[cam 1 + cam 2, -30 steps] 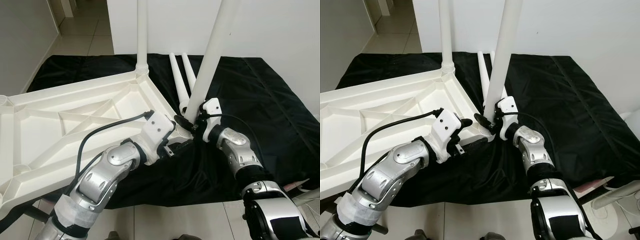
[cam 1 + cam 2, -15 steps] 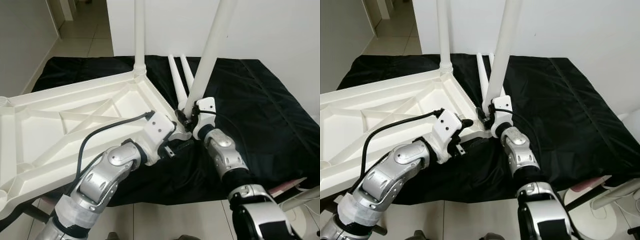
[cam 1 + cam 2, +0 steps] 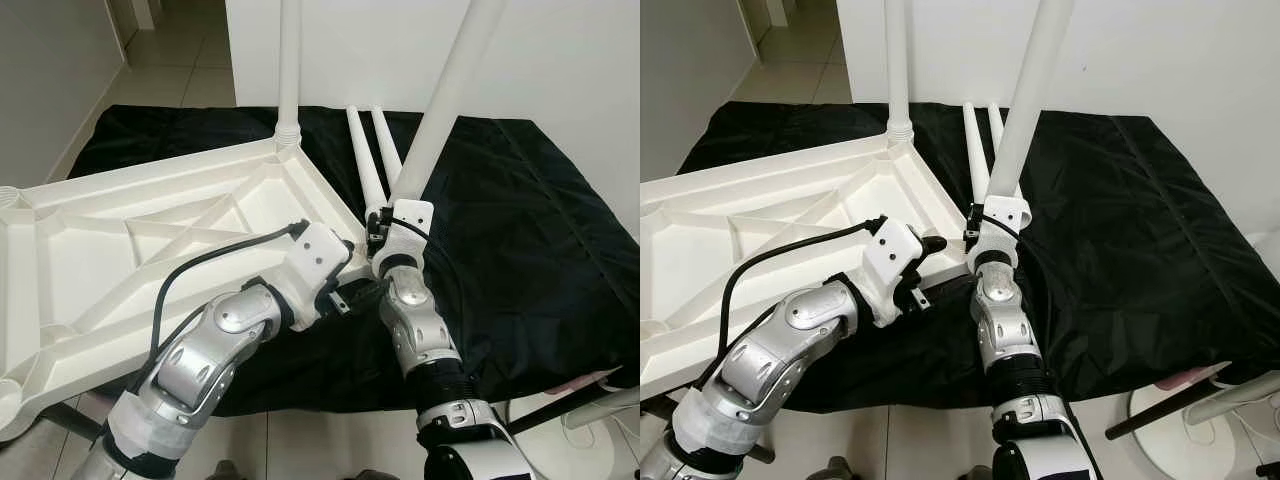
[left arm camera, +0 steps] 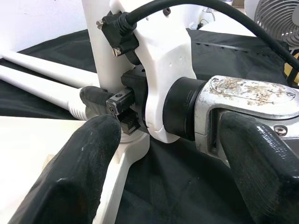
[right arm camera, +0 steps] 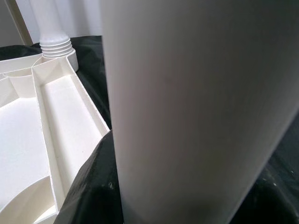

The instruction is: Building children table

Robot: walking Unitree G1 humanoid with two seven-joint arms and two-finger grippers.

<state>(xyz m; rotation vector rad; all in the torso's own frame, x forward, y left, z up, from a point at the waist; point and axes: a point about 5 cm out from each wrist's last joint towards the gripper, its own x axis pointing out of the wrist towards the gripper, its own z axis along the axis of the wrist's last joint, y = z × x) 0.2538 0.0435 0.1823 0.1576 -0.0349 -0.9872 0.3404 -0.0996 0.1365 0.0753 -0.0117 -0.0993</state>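
Since before, the right gripper (image 3: 378, 232) has swung upright, clamped on the smooth white tube leg (image 3: 440, 110). Left gripper (image 4: 168, 154) gapes open beside the ribbed plastic tabletop (image 3: 150, 230) on black cloth (image 3: 520, 230).

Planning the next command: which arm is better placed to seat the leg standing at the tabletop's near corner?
Right. Its end effector grips the base of that leg at the corner socket of the upturned tabletop. The left end effector sits open beside the corner, touching nothing.
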